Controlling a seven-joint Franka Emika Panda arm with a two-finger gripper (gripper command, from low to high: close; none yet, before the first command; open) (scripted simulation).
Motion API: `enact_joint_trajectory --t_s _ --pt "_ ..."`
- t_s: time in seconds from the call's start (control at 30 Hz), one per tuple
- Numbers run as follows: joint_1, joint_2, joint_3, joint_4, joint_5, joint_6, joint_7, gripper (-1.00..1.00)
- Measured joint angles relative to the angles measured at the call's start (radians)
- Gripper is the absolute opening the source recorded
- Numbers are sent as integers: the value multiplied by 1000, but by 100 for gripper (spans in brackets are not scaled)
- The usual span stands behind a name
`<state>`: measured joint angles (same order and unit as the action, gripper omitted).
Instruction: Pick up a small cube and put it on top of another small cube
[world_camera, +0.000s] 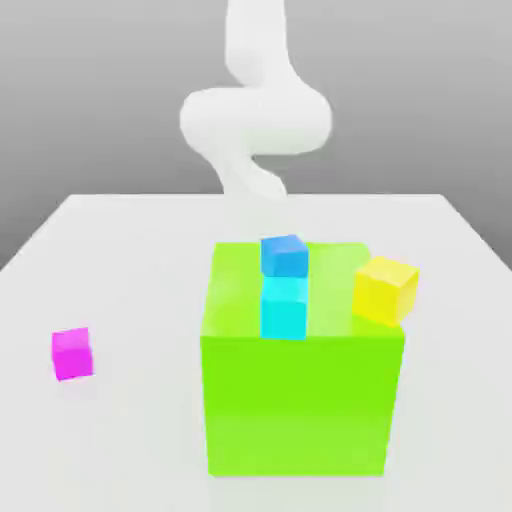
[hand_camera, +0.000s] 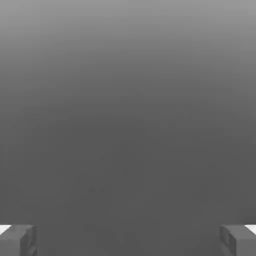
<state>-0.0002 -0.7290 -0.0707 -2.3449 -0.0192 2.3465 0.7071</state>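
The pale grey two-finger hand (hand_camera: 128, 241) is wide open and holds nothing, its fingers (hand_camera: 18, 242) spread far apart on either side of plain grey. The smooth white jointed arm (world_camera: 256, 120) that carries it rises behind the white bench (world_camera: 130, 255) in the exterior view.

The small plain magenta-pink cube (world_camera: 72, 354), the one for the task, lies free of the hand and apart from it, on the bench toward the exterior view's left. Also apart from the hand is the big lime-green block (world_camera: 300, 405), standing on the bench to the exterior view's right of the pink cube, well apart from it.

Out of the hand's grip too are a small cyan cube (world_camera: 284, 312) at the block's front top edge and a small blue cube (world_camera: 284, 257) seen just above the cyan one; whether it sits on it or behind it, I cannot tell. A small yellow cube (world_camera: 385, 291), clear of the hand, shows tilted at the block's top, at the exterior view's right.
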Motion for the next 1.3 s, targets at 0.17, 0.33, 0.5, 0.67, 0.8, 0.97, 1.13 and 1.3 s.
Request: enact_joint_trajectory --t_s 0.17,0.33,0.5,0.67,0.8,0.97,1.13,1.3 --pt "-8 142 -148 -92 -29 95 -198 0" --pt "-20 279 -296 -181 -45 187 -399 0" --pt "-34 417 -444 -270 -47 280 -610 0" --pt "-55 564 -581 -359 -21 373 -841 0" --pt "-108 691 -661 -431 38 447 -1053 0" --pt "-200 836 -563 -445 251 531 -1291 0" --pt "-358 960 -347 -410 501 606 -1479 0" --pt "-460 1025 -218 -391 616 650 -1567 -100"
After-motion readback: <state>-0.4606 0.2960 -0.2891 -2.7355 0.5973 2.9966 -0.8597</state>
